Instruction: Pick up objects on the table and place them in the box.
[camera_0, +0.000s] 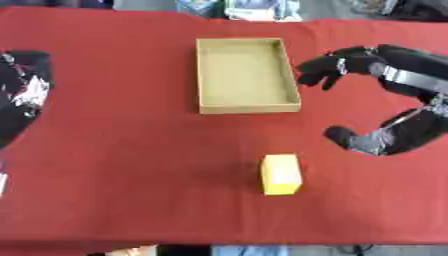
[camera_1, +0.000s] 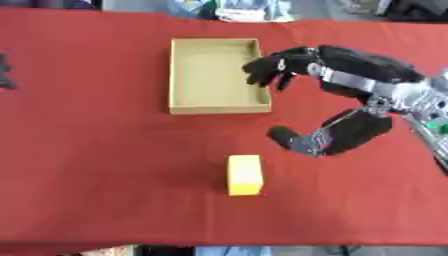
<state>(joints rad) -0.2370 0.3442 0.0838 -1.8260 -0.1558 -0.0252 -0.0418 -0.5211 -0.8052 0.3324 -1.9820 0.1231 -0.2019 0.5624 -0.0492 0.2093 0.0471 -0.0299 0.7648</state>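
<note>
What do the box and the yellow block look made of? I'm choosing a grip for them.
The box looks like plain cardboard: matte tan-brown, thin upright walls, open top, nothing visible inside. The yellow block has flat faces and an even, dull yellow surface; foam, wood or plastic all fit, and the views cannot tell which. Both sit on a red cloth-like table cover.

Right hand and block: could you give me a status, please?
Right hand open, empty, above table. Left hand idle at edge. Block on cloth; box empty. Path clear.

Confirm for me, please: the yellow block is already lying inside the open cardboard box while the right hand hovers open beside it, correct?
Not quite: the yellow block lies on the red tablecloth, apart from the empty open cardboard box, as the left eye view shows. The right hand does hover open beside the box.
</note>
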